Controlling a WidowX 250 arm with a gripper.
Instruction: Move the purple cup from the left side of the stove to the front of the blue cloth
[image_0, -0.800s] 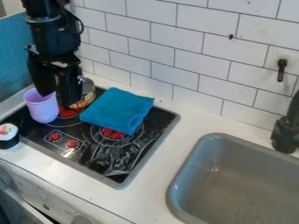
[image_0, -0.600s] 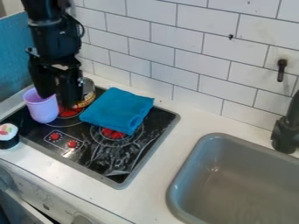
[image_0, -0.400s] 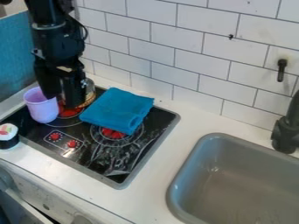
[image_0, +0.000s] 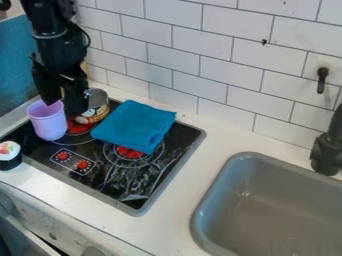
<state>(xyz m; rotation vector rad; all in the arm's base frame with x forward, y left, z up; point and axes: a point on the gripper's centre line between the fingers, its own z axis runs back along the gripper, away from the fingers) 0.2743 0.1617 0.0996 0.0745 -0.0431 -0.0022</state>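
Far left, from my remote seat: a blue panel (image_0: 15, 65) against the white tiled wall (image_0: 207, 57). Below it, a sushi-like toy (image_0: 9, 156), white-topped with a dark side, sits by the left corner of the black stove top (image_0: 110, 177).

Next, the purple cup (image_0: 49, 124) — upright, on the stove top's left part. My gripper (image_0: 63, 108) hangs down right over it. Fingers apart, a gap between them: one tip at the cup's mouth, the other just off its right side, in front of the round metal tin (image_0: 98, 103). Nothing gripped that I can see; whether either finger touches cup or tin, I can't tell.

The tin stands behind and to the right of the cup, partly hidden by the gripper, near a red burner mark. Right of it, a folded blue cloth (image_0: 135, 125) lies on the stove top, over part of a second burner mark.

Farther right, white counter (image_0: 194, 165), then the grey sink (image_0: 230, 167) — black faucet (image_0: 327, 150) at its back edge, dark hook (image_0: 322, 80) on the tiles above.
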